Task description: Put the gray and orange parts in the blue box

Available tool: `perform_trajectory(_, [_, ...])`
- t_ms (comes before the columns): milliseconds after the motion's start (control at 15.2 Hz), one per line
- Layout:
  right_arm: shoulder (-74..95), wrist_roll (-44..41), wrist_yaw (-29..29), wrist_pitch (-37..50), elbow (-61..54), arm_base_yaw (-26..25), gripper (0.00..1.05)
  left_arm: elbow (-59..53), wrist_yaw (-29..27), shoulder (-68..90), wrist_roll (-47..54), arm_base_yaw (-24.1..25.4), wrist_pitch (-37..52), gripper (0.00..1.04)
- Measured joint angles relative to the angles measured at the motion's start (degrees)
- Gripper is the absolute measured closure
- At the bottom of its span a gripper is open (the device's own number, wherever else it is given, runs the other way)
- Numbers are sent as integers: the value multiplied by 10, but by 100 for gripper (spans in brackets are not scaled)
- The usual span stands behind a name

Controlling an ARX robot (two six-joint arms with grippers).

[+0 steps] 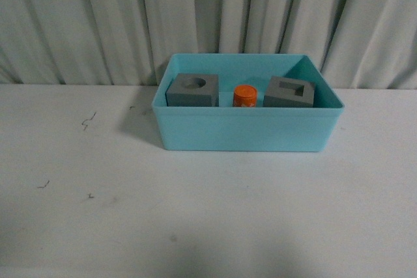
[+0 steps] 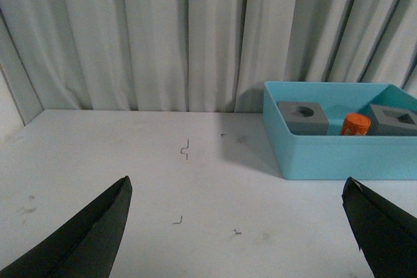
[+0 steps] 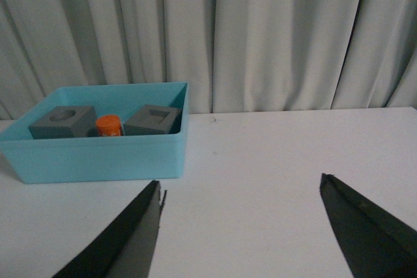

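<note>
Both gray cubes [image 1: 192,90] [image 1: 289,92] and the orange 4680 cylinder [image 1: 245,96] already sit in the blue box [image 1: 247,128], well ahead of the left claw [image 2: 238,226] and right claw [image 3: 240,226], the left wide open, the right half open, both empty; they look stiff, light, and easy to pinch by the flat sides.
</note>
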Motion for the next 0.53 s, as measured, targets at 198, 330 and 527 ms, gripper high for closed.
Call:
perform_trajectory(198, [0, 0, 0, 0, 0, 0, 5, 0, 0, 0, 0, 0, 0, 7])
perform_trajectory(330, [0, 0, 0, 0, 0, 0, 7, 0, 0, 0, 0, 0, 0, 7])
perform_trajectory(527, [0, 0, 0, 0, 0, 0, 6, 0, 0, 0, 0, 0, 0, 7])
